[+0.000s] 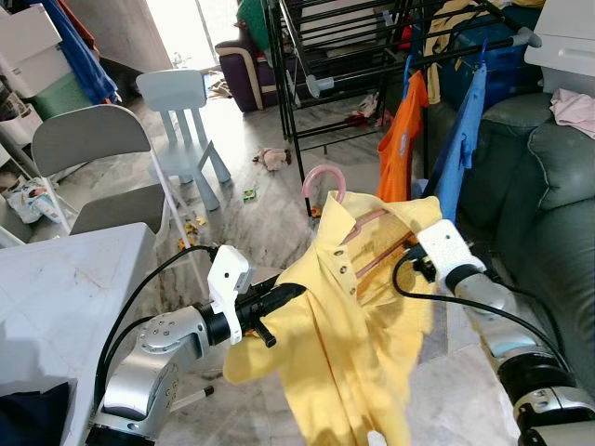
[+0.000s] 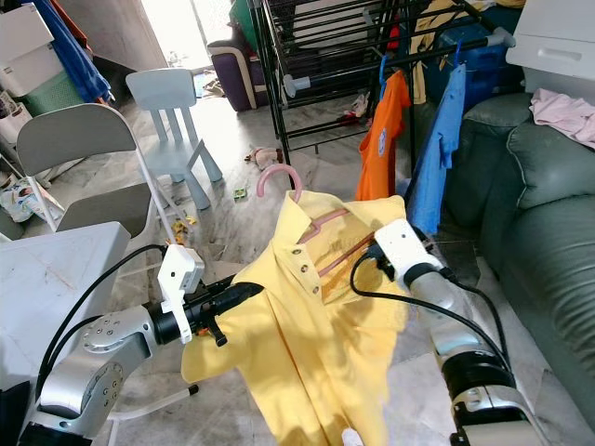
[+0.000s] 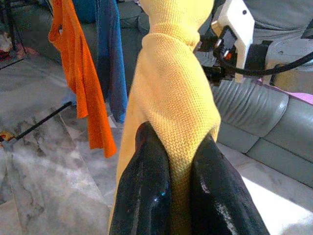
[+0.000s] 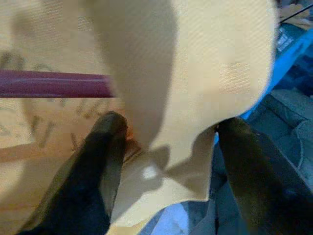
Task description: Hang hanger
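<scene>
— Shirt [image 1: 358, 316], yellow, on pink hanger [image 1: 327, 181], held midair before drying rack [image 1: 316, 56]?
— Yes. Left claw [image 3: 178, 161] pinched tight on sleeve; right claw [image 4: 166, 161] spread wide at collar. No readable writing.

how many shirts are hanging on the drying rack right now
2. An orange shirt hangs from the rack's bar, and a blue shirt hangs just beside it, nearer the sofa. The yellow shirt isn't hung yet. More clothes may be hidden further back.
</scene>
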Tool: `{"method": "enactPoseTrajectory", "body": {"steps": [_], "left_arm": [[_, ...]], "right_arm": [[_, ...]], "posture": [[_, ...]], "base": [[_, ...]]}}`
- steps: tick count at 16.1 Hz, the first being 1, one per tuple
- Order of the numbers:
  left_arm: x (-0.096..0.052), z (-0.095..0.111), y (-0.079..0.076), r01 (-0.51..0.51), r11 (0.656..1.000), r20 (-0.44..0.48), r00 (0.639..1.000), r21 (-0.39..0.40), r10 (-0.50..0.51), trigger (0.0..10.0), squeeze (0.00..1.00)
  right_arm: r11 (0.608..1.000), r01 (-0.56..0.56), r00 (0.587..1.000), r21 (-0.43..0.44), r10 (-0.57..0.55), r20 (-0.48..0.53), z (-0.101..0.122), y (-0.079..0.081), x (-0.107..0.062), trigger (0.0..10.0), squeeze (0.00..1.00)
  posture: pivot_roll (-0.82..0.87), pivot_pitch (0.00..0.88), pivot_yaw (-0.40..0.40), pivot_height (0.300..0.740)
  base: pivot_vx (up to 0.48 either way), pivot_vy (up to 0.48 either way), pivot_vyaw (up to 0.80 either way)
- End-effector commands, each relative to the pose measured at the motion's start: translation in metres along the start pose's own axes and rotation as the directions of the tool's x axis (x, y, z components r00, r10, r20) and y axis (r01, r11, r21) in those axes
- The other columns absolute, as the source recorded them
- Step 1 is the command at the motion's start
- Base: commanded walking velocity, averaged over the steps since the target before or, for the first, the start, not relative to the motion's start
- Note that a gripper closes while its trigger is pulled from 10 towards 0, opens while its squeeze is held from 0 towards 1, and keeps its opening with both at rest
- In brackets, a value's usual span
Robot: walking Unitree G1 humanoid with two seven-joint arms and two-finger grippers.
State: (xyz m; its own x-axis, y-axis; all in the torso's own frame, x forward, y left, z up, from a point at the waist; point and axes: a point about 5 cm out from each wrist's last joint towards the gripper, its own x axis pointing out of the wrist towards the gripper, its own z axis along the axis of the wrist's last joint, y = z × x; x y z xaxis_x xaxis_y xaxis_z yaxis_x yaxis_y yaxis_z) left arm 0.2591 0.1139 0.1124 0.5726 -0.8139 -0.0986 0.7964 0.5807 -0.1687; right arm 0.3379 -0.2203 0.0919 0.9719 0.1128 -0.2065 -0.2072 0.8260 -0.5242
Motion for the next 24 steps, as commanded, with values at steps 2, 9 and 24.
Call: {"method": "enactPoseTrajectory", "body": {"steps": [2, 9, 24], "left_arm": [[-0.001, 0.011, 0.004, -0.018, 0.999, 0.039, 0.999, 0.036, 0.016, 10.0, 0.0], [-0.001, 0.012, 0.013, -0.093, 0.994, 0.052, 0.995, 0.053, 0.091, 10.0, 0.0], [0.015, 0.013, 0.028, -0.245, 0.967, 0.064, 0.968, 0.069, 0.241, 10.0, 0.0]], "right_arm": [[1.0, 0.002, 1.0, 0.025, -0.002, 0.01, -0.001, 0.002, -0.001, 0.0, 0.0], [0.999, 0.005, 0.998, 0.039, -0.008, 0.06, 0.008, 0.002, 0.002, 0.0, 0.0], [0.956, -0.291, 0.905, 0.05, 0.257, 0.339, 0.069, 0.049, -0.008, 0.0, 0.0]], "posture": [[-0.14, 0.0, 0.168, 0.74], [-0.15, 0.0, 0.17, 0.74], [-0.17, 0.0, 0.176, 0.74]], "base": [[0.0, 0.0, 0.0], [0.0, 0.0, 0.0], [0.0, 0.0, 0.0]]}}
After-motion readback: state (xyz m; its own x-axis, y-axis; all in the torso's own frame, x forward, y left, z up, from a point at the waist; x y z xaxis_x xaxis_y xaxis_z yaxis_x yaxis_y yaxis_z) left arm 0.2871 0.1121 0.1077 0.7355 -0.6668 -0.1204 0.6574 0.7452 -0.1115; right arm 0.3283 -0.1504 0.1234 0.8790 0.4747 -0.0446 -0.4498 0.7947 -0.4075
